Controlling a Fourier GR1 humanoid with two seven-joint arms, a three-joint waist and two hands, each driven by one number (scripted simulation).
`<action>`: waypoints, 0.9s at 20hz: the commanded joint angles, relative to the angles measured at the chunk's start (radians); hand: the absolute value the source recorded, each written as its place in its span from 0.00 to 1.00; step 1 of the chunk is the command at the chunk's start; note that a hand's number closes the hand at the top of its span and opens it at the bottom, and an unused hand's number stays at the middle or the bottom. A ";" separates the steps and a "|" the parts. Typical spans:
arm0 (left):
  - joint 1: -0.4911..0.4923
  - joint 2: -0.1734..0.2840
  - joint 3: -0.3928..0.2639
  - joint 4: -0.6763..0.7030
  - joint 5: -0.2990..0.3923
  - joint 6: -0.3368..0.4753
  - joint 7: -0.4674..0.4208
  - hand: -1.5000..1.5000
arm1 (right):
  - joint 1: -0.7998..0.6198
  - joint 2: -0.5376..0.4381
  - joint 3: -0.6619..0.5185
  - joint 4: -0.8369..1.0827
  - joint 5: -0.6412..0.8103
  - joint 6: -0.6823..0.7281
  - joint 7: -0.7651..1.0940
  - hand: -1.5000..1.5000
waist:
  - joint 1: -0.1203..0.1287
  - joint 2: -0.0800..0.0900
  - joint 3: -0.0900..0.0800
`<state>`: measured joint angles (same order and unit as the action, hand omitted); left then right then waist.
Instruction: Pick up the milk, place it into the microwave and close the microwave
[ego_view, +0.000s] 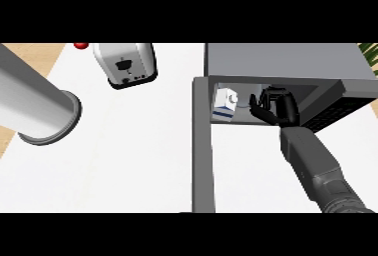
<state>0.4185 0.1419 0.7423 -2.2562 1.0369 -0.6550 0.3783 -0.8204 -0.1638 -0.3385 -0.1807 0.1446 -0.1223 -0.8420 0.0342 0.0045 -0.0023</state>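
Since the carton already stands inside the oven, these notes run on how it would handle from here

Milk: the milk carton (225, 104) stands upright in the microwave (295, 65) cavity, toward its left side, white with a blue band low down

Right hand: the right hand (272, 107) is inside the cavity just to the right of the carton, fingers spread and fairly straight, holding nothing; whether a fingertip touches the carton I cannot tell

Left hand: not visible; only a tall grey cylinder stands on the left of the counter

Door: the microwave door (203, 145) hangs wide open, swung out toward me, edge-on and long

Handling: I judge the carton light, stiff enough at its corners but with flat sides that give if squeezed; smooth faces may slip, and its tall narrow shape tips easily

Where to hold: across the two broad sides at mid-height, thumb opposite fingers, not at the folded top

Task stage: placing looks done; withdrawing the arm and closing the door remain

Risk: a brushing finger on the way out could topple the carton

Nearby: a toaster (125, 65) sits on the white counter (125, 160), well apart from the oven
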 joint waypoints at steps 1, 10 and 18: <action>-0.057 0.016 -0.008 0.029 -0.017 0.006 -0.008 0.00 | -0.127 -0.059 0.026 0.017 0.038 -0.025 0.095 1.00 | 0.035 0.026 0.005; -0.062 0.033 -0.022 0.005 0.002 0.006 0.006 0.00 | -0.166 -0.144 0.055 0.045 0.083 -0.221 0.125 1.00 | 0.083 0.046 0.008; -0.125 0.086 -0.027 0.047 -0.002 0.022 0.013 0.00 | -0.203 -0.200 0.057 0.071 0.093 -0.248 0.173 1.00 | 0.106 0.069 0.010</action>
<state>0.3165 0.1989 0.7156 -2.2130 1.0299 -0.6487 0.3829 -0.9948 -0.3033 -0.2976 -0.1166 0.2127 -0.3638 -0.6929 0.1250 0.0531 0.0037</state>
